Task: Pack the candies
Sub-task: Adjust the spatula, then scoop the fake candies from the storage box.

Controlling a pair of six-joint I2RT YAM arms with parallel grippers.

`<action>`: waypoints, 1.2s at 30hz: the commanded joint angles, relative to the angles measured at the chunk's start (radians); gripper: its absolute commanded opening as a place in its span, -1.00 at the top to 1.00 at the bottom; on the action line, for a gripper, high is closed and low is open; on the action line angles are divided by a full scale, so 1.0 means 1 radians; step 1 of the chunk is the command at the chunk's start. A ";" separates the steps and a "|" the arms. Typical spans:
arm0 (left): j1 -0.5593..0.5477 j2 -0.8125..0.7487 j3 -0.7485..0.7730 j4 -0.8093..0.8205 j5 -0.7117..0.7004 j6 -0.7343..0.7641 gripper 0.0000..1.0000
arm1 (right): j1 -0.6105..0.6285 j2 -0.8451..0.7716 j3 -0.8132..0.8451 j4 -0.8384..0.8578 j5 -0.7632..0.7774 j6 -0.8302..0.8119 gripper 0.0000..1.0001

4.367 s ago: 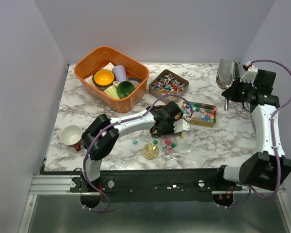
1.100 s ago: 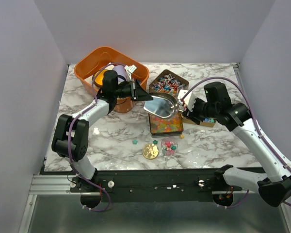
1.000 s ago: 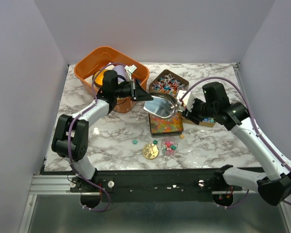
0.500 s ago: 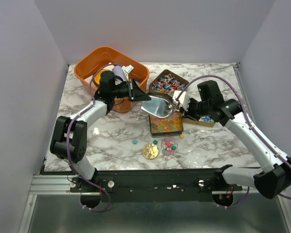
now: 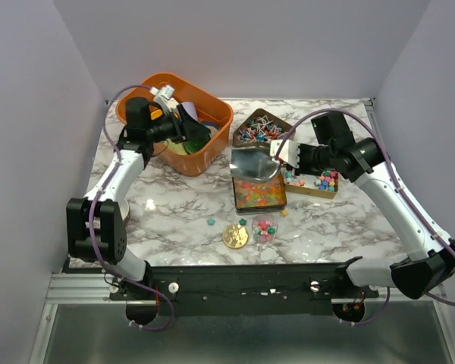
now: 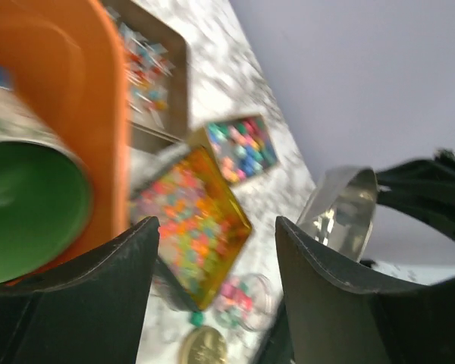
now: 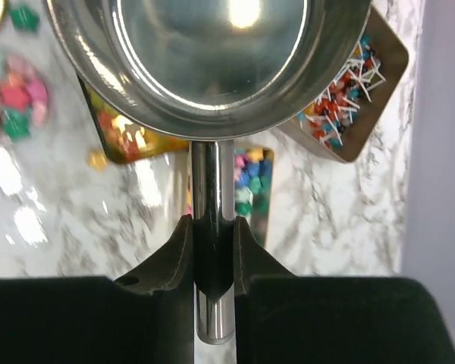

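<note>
My right gripper (image 5: 287, 156) (image 7: 212, 227) is shut on the handle of a steel scoop (image 5: 253, 162) (image 7: 205, 53). The scoop's bowl is empty and hangs over a gold tin of orange-yellow-pink candies (image 5: 259, 194) (image 6: 191, 220). A tin of pastel star candies (image 5: 316, 182) (image 7: 249, 182) lies to the right, and a tin of twisted-wrapper candies (image 5: 262, 130) (image 7: 343, 106) lies behind. A small clear pot of candies (image 5: 264, 226) (image 6: 239, 297) stands near the front. My left gripper (image 5: 182, 123) (image 6: 216, 227) is open and empty, over the orange bin (image 5: 212, 148).
The orange bin (image 6: 76, 98) holds coloured cups, among them a green one (image 6: 26, 208). A flat gold disc (image 5: 236, 236) lies left of the clear pot, with two loose green star sweets (image 5: 210, 221) nearby. A white cup (image 5: 115, 209) stands at the left behind my left arm.
My left gripper has opened and drawn back left from the scoop's rim to the orange bin. The right gripper has closed tighter on the handle, and the scoop has shifted slightly.
</note>
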 commanded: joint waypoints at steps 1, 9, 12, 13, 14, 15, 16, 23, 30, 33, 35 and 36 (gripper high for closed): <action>0.097 -0.104 0.056 -0.195 -0.175 0.198 -0.42 | -0.011 0.033 0.044 -0.246 0.194 -0.344 0.99; 0.097 -0.302 -0.177 -0.166 -0.189 0.227 -0.41 | -0.017 0.197 0.150 -0.393 0.423 -0.490 0.99; 0.097 -0.353 -0.249 -0.157 -0.193 0.240 -0.41 | -0.017 0.294 0.252 -0.442 0.474 -0.473 0.99; 0.097 -0.362 -0.262 -0.157 -0.189 0.241 -0.41 | -0.017 0.323 0.312 -0.456 0.483 -0.464 0.99; 0.097 -0.371 -0.275 -0.155 -0.186 0.246 -0.41 | -0.017 0.375 0.343 -0.471 0.509 -0.459 0.99; 0.097 -0.385 -0.297 -0.149 -0.182 0.246 -0.41 | -0.017 0.403 0.368 -0.497 0.524 -0.447 0.99; 0.097 -0.394 -0.306 -0.148 -0.181 0.246 -0.41 | -0.017 0.423 0.389 -0.507 0.535 -0.442 0.99; 0.088 -0.446 -0.389 -0.134 -0.175 0.246 -0.39 | -0.010 0.509 0.469 -0.530 0.638 -0.470 0.99; 0.031 -0.491 -0.486 -0.080 -0.193 0.212 -0.39 | 0.023 0.485 0.402 -0.539 0.679 -0.494 0.99; 0.025 -0.492 -0.492 -0.069 -0.195 0.209 -0.39 | 0.033 0.489 0.377 -0.533 0.701 -0.481 0.99; 0.025 -0.492 -0.492 -0.066 -0.198 0.210 -0.39 | 0.041 0.494 0.371 -0.530 0.699 -0.477 0.99; 0.024 -0.491 -0.493 -0.062 -0.199 0.210 -0.39 | 0.050 0.497 0.368 -0.525 0.702 -0.471 0.99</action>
